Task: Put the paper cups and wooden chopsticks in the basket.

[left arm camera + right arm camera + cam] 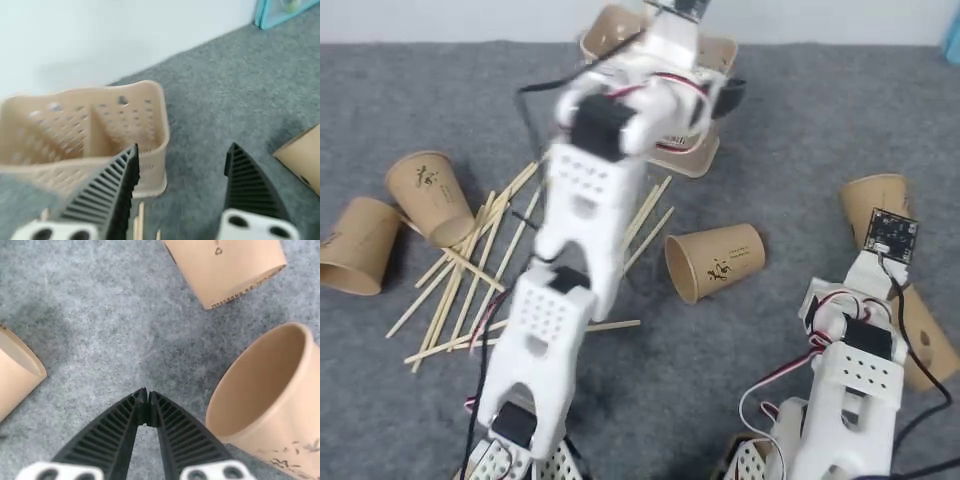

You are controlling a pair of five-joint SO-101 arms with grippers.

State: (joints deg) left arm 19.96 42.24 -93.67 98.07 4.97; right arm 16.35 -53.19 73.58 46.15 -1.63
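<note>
High camera looks down over the whole desk [770, 150], sharing the basket [100, 125] with the forward-facing left wrist camera; the right wrist camera stares closely downward.

shells [560, 300] white, perforated; servos [600, 125] black | cables [760, 390] red-black-white | left hand [183, 146], right hand [147, 391]: black ribbed fingers [110, 435]

**Open lane right of centre**

Bare grey carpet worktop [800, 140] between beige perforated plastic basket [703, 160] and two brown paper cups [875, 203] at right. Narrowed at centre by a tipped brown paper cup [715, 262]. Crowded left with scattered wooden chopsticks [470, 270], two more cups [430, 195], and the outstretched white arm [585, 200].
</note>
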